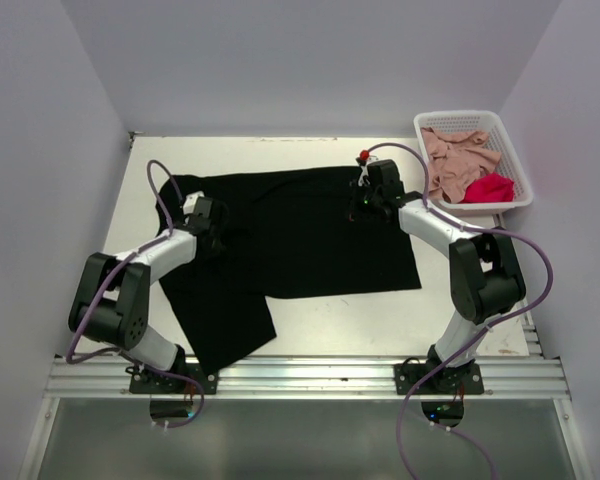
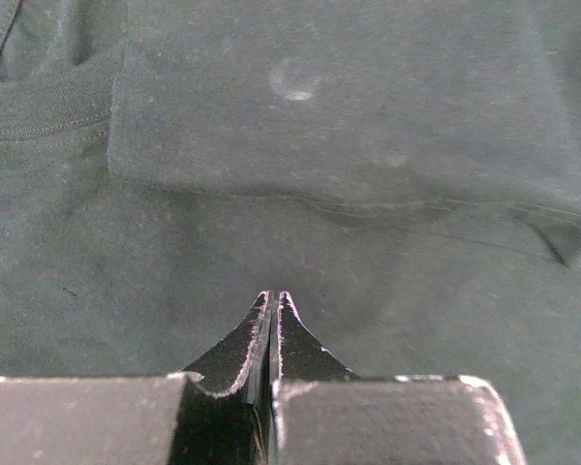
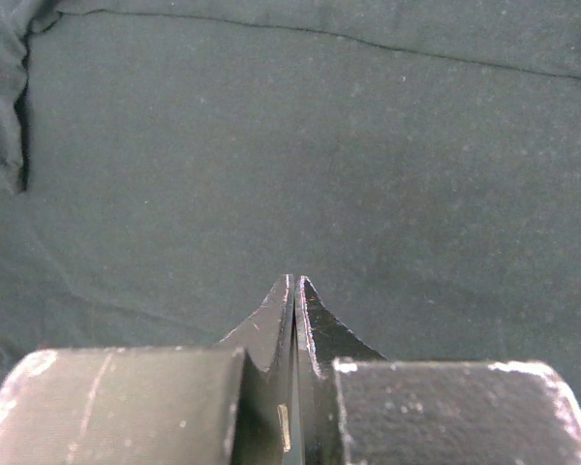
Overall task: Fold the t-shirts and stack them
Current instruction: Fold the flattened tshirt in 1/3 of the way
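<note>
Nearest you, both arm bases are sitting on the rail (image 1: 310, 377) along the table's (image 1: 360, 320) front edge. Just past it, the black shirt (image 1: 300, 235) is lying spread over the middle of the table. One long part is trailing down towards the left base, and the rest is stretching wide to the right.

Your left arm is bending in over the shirt's left side, with the left gripper (image 1: 202, 215) pointing down at the cloth. In its wrist view the jaws are pressing together tip to tip, with only a hairline showing between them. The tips are sitting right at the cloth, but you cannot tell whether they are nipping any of it. Beyond them a folded-over flap (image 2: 349, 116) is lying across the shirt, and the ribbed collar (image 2: 39, 108) is showing at the far left.

Further back, your right arm is reaching over the shirt's far right part. The right gripper (image 1: 365, 195) is hanging there with its jaws also closed against each other, and again no pinched cloth is showing. Ahead of it the cloth is lying smooth, with a bunched fold (image 3: 5, 97) at the upper left.

Farthest off, at the right rear corner, the basket (image 1: 470, 117) is holding a crumpled pink shirt (image 1: 455, 155) and a red shirt (image 1: 488, 187), both apart from the black one.
</note>
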{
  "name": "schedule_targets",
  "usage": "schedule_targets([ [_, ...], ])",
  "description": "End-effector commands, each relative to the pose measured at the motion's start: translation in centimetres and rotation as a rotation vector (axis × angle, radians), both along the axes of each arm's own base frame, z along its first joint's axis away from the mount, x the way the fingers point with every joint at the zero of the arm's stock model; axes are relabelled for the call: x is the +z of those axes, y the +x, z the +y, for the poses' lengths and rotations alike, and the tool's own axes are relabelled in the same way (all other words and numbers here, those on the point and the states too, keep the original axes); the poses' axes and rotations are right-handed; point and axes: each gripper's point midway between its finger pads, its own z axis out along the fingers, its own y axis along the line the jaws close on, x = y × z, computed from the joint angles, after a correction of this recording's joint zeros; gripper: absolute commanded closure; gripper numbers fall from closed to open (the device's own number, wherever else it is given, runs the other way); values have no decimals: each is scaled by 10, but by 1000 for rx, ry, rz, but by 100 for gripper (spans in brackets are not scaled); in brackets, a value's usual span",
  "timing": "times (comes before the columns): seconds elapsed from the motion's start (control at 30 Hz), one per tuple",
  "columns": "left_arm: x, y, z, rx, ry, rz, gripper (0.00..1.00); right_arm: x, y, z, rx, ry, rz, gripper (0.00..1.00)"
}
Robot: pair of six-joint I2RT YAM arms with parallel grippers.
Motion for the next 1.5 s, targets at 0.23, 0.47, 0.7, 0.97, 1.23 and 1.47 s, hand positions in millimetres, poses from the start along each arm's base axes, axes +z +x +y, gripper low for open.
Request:
schedule_targets([
  [0.23,-2,29,14,93,59,-59,100,16,-1,3,23,-8,-37,100],
  [0.47,3,38,23,119,81,-72,100,15,-1,4,27,-13,-33,100],
  [0.7,2,48,31,137,91,-70,100,13,0,5,30,-17,-30,100],
  [0.97,1,69,30,135,69,-76,100,12,1,4,29,-25,-29,100],
  [1.23,19,88,16,88,23,-113,100,8,1,5,33,-27,-23,100],
  [1.47,20,98,15,73,37,-107,100,6,0,5,36,-29,-20,100],
])
